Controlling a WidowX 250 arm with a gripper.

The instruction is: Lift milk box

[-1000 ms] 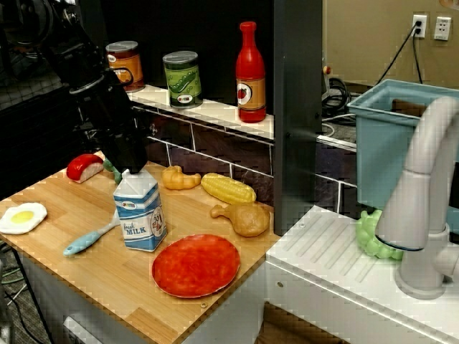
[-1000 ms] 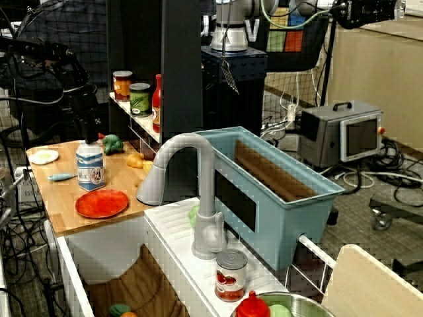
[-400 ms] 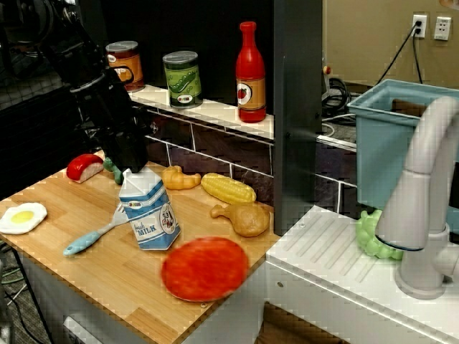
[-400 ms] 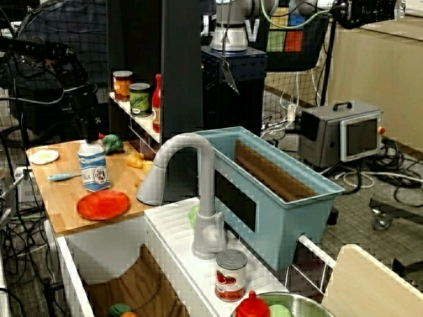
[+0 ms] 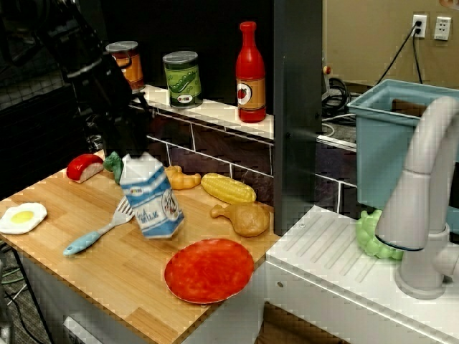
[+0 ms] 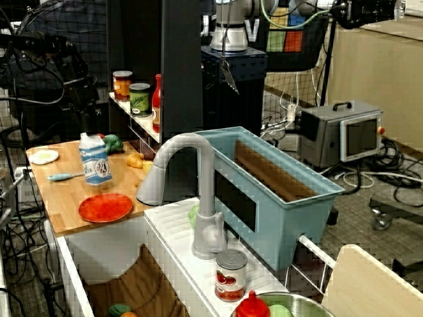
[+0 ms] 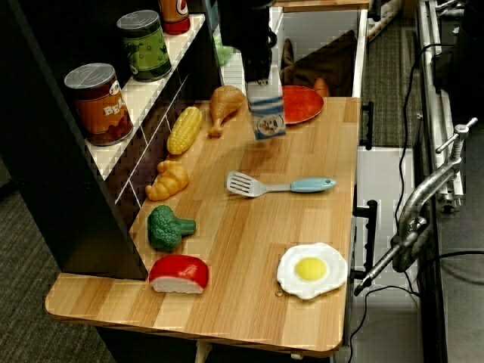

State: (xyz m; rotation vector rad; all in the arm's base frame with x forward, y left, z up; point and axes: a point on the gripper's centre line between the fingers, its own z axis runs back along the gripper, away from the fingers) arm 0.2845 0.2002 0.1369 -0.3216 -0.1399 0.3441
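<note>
You've got the small white-topped, blue-banded gable milk box off the board now. A sec ago it sat flat on the light wooden counter; now it hangs tilted, base swung toward the flat red round plate, w/ daylight under it in the overhead view.

The black gripper is clamped on the top ridge of the carton, fingers pinched nearly closed on that thin gable seam. Exact finger gap isn't visible, too dark.

The red plate also slid a bit toward the counter edge vs. before, so something nudged it; it's near the lip.

What that means for you: the lift is basically underway, prob. only partway up. The tilt says the hold is off-centre, so the carton could swing or slip if you rise fast. Go straight up, slowly.

The pale-blue-handled spatula lies just beside the carton, clear of it.
</note>
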